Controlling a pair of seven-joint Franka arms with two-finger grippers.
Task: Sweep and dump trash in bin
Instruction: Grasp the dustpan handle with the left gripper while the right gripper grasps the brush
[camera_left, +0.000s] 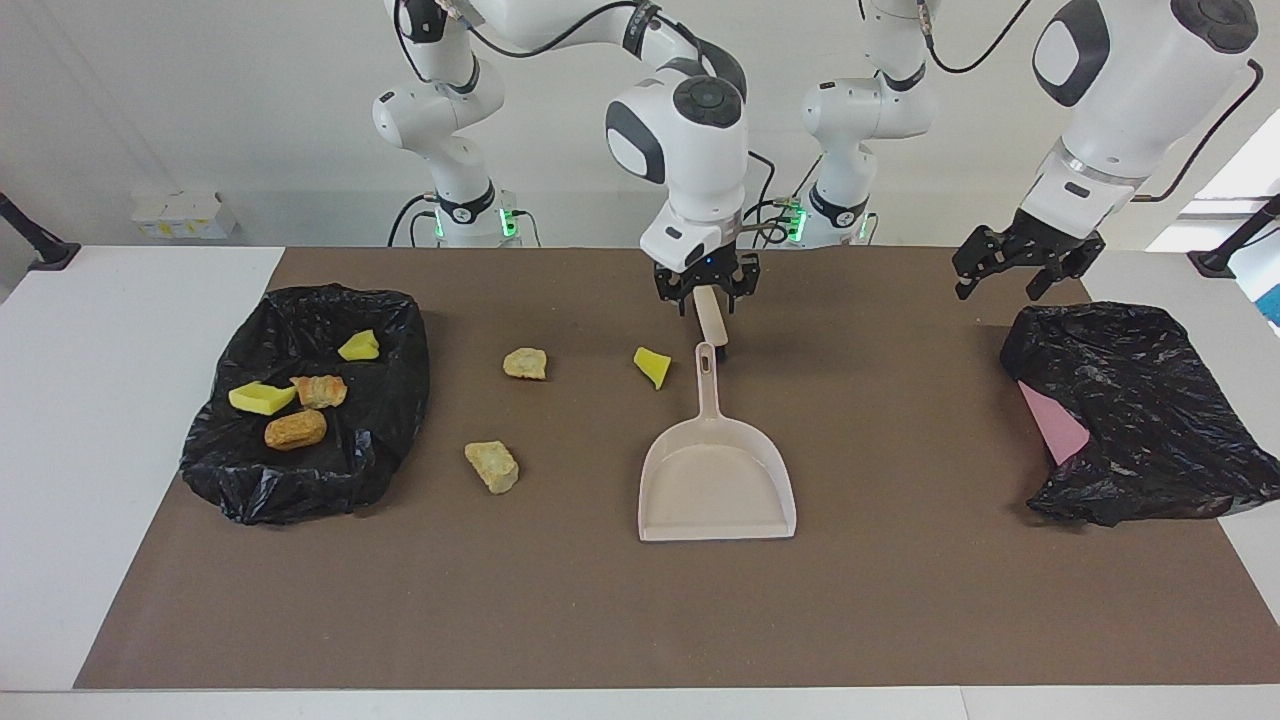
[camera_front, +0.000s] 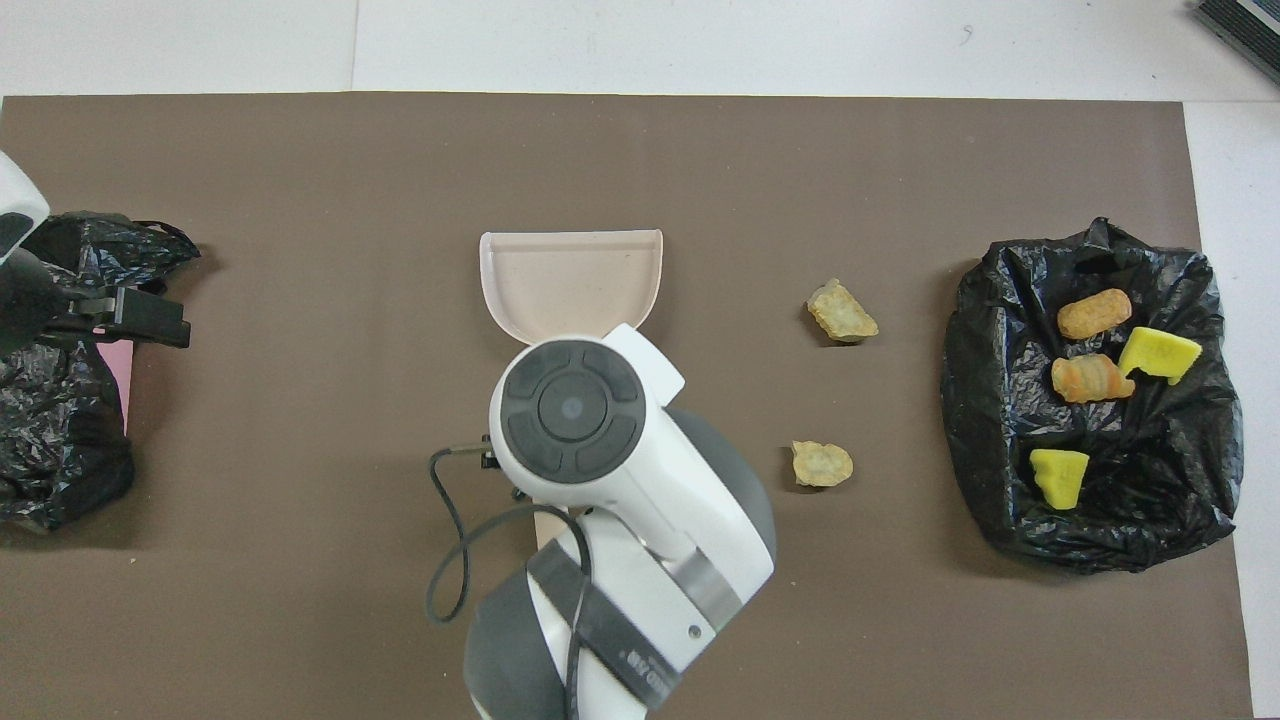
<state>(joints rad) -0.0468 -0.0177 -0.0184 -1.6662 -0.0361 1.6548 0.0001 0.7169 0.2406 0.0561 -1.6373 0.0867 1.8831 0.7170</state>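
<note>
Your right gripper (camera_left: 705, 298) hangs at top centre of the facing view, over the mat (camera_left: 900, 600) just above the tip of the dustpan (camera_left: 717, 490) handle. A beige stick (camera_left: 712, 320) shows slanting beneath it. I cannot tell whether this gripper is open, closed or gripping the stick.

Your left gripper (camera_left: 1018, 268) waits with fingers spread and empty, over the bench (camera_left: 60, 450) edge above the crumpled bag (camera_left: 1140, 410) at the left arm's end.

The dustpan lies flat at frame centre with nothing in it, handle toward the robots.

Of the trash, four pieces lie in the bin (camera_left: 300, 480) at the right arm's end: two yellow chunks (camera_left: 262, 398) and two brown lumps (camera_left: 296, 430). Three lie on the mat: one yellow piece (camera_left: 652, 366) beside the dustpan handle and two tan lumps (camera_left: 492, 466) between dustpan and bin.
</note>
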